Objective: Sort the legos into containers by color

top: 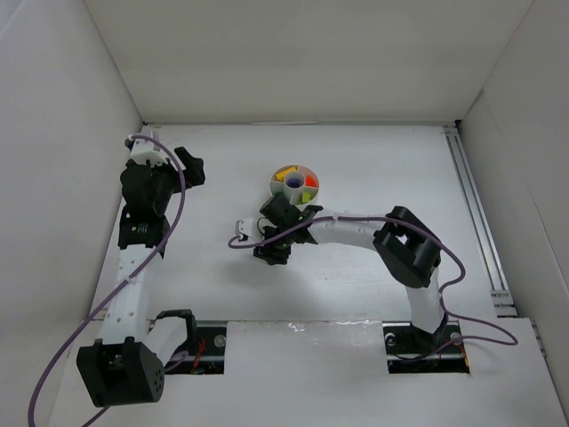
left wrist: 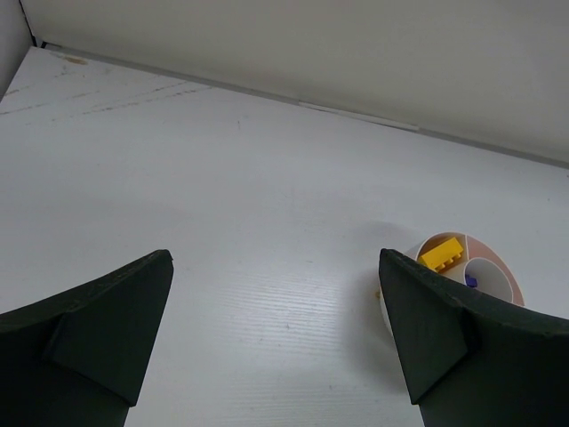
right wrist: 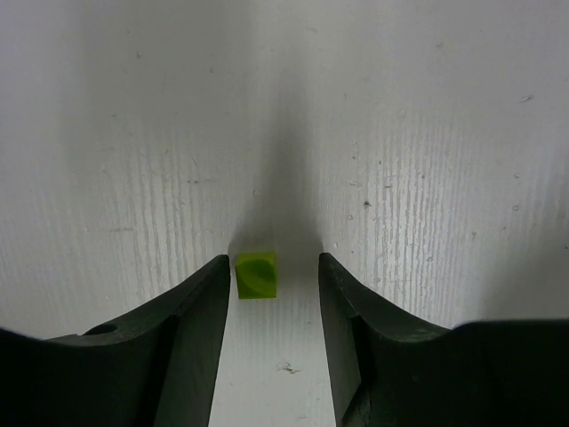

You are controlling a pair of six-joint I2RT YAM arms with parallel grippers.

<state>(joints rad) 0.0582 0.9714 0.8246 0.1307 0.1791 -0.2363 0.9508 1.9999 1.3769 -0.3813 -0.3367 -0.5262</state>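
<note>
A small green lego (right wrist: 256,274) lies on the white table between the fingers of my right gripper (right wrist: 274,267). It sits close against the left finger (right wrist: 200,311), with a clear gap to the right finger, and the jaws are open. From above, that gripper (top: 274,249) points down just in front of the round white divided dish (top: 295,166), the containers. The dish holds orange, yellow and green pieces, with purple in its centre well. My left gripper (left wrist: 274,262) stands wide open and empty. At its right finger I see the dish (left wrist: 508,283) with a yellow lego (left wrist: 444,253).
White walls enclose the table on three sides. A metal rail (top: 476,222) runs along the right edge. A small white connector (top: 240,229) on the purple cable hangs left of the right gripper. The left gripper (top: 191,167) sits at the far left, apart from the dish.
</note>
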